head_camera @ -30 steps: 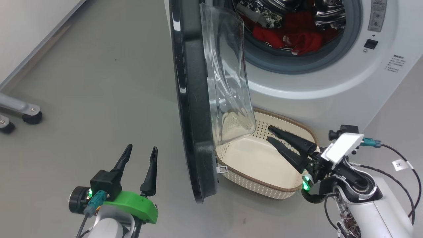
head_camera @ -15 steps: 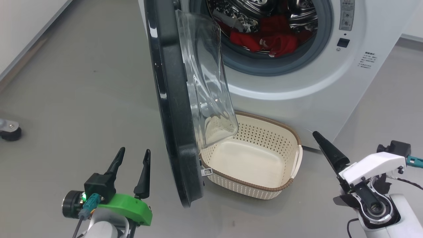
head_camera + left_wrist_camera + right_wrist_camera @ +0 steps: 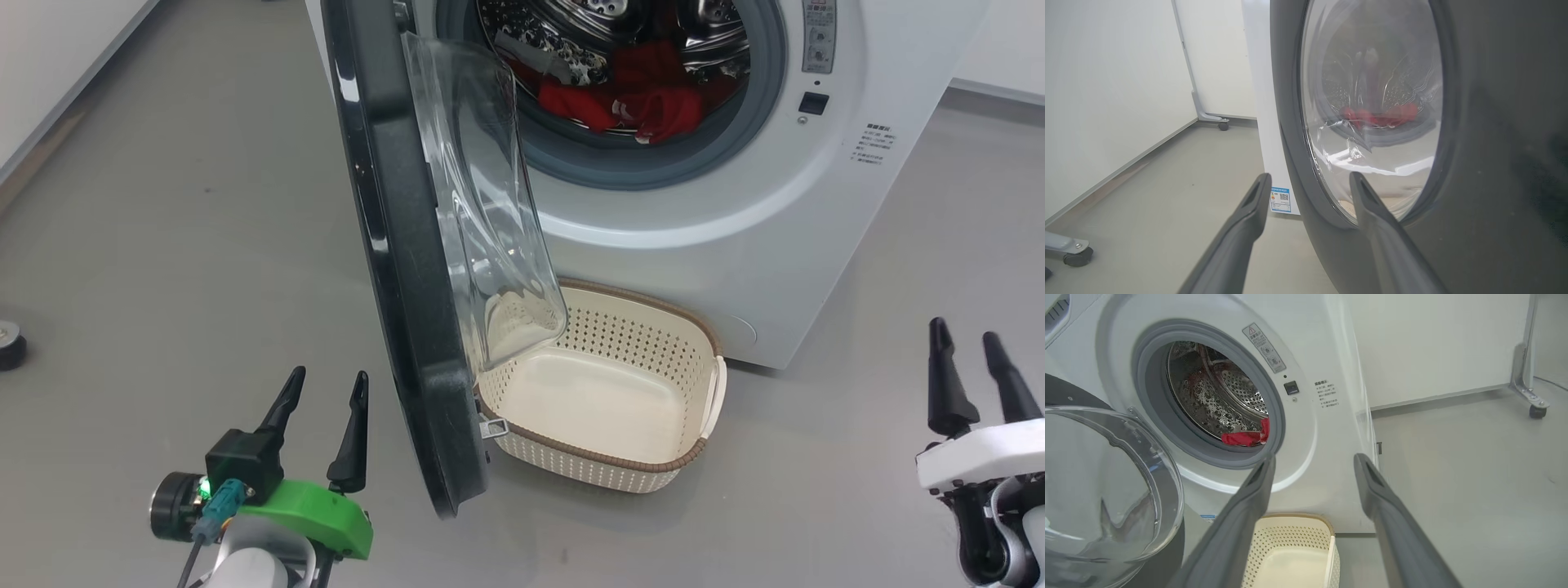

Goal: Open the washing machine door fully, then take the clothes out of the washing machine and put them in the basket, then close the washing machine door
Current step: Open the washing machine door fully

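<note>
Grippers both released, fingers spread wide, gripping nothing. The left gripper is low on the left over the floor, just outside the door. The right gripper is low on the right, well apart from the washer. Door swung out, edge-on to the head camera, with its glass bowl overhanging the basket's left end. Basket on the floor, close against the washer front below the opening, bare cream bottom showing. Red clothes lie in the drum.
</note>
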